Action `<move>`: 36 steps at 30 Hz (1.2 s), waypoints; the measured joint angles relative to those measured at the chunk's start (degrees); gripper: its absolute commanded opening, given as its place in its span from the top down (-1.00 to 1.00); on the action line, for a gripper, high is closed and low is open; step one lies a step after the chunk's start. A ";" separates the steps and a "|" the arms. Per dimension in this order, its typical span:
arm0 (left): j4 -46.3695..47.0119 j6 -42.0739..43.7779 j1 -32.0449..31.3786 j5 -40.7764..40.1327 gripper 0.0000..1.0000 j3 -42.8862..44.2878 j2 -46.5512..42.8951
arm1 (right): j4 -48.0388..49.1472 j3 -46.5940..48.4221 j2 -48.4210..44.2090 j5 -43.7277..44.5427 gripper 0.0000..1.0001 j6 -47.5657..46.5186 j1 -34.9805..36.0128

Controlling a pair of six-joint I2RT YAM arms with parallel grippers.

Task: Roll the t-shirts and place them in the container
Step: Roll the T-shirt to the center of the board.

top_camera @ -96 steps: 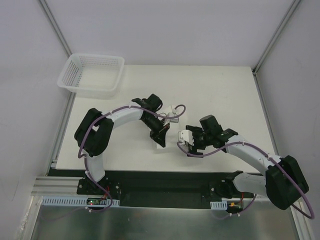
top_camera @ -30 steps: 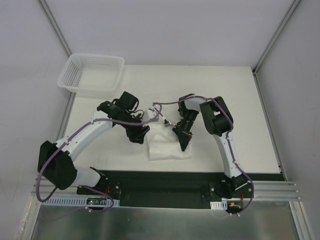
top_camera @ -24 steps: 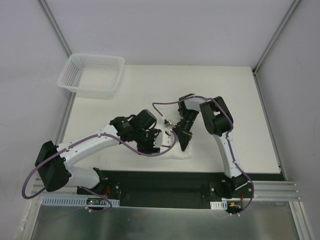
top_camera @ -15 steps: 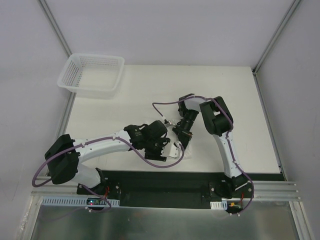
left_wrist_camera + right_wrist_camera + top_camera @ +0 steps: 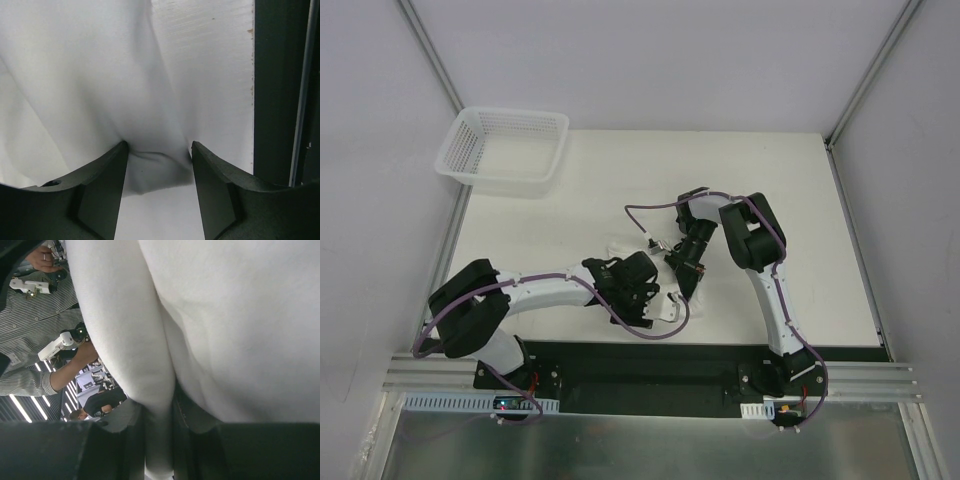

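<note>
- Two dark fingers (image 5: pixel 102 187) of the left gripper (image 5: pixel 159 165) are part open around the edge of the t-shirt (image 5: pixel 75 75). The cloth touches both fingers and is pulled into folds there.
- The white t-shirt spreads up and to the left from between the fingers and fills most of the left wrist view.
- A lot of white cloth also fills the right wrist view. One fat fold of it runs down into the right gripper (image 5: pixel 159 450), which is closed tight on the fold.
- From above, the two grippers are close together near the front edge of the table (image 5: pixel 770 200), a bit right of the middle. The left gripper is nearer the front edge and the right gripper is just behind it.
- The t-shirt is under and between the two grippers, so I can hardly see it from above.
- The left arm (image 5: pixel 545 290) lies low along the front edge. The right arm (image 5: pixel 765 270) stands taller and bends back toward the middle.
- A dark strip (image 5: pixel 275 100) runs along the table edge, just beside the cloth in the left wrist view.
- The white mesh basket (image 5: pixel 500 182) sits at the far left corner, well apart from the t-shirt.
</note>
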 measured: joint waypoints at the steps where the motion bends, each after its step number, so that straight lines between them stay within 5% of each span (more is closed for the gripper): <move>1: 0.92 0.07 -0.11 -0.57 -0.12 -0.26 0.55 | 0.00 0.00 0.02 0.02 0.83 0.11 0.00; 5: 4.04 1.11 -1.55 -3.78 0.02 -1.66 0.83 | 0.00 0.02 0.09 0.00 0.72 0.31 -0.07; 7: 5.11 1.64 -2.01 -5.29 0.43 -2.27 0.81 | 0.00 0.04 0.11 0.00 0.51 0.35 -0.09; 11: 7.67 3.06 -2.95 -8.15 0.88 -3.10 1.18 | 0.00 0.07 0.15 -0.07 0.29 0.70 -0.20; 13: 7.80 3.08 -2.99 -8.52 0.95 -3.13 1.18 | -0.02 0.07 0.02 -0.44 0.01 0.70 -0.55; 20: 7.80 2.91 -1.66 -6.47 1.00 -2.05 1.33 | 5.62 1.03 -9.29 -1.99 -0.19 -1.60 -10.21; 25: 1.86 1.16 4.42 4.94 1.00 2.60 3.30 | 11.63 -2.71 -29.38 -1.79 -0.61 -3.56 -22.25; 28: -3.30 -0.35 8.13 12.72 1.00 6.10 5.55 | 20.81 -18.08 -51.71 1.14 -0.90 -1.20 -24.17; 33: -10.03 -2.89 11.85 22.93 1.00 10.64 9.49 | 43.10 -50.77 -90.55 7.89 -0.93 -0.87 -12.90; 36: -12.90 -3.80 12.59 27.08 1.00 11.91 10.91 | 48.17 -60.19 -95.01 11.78 -0.93 -2.23 -5.35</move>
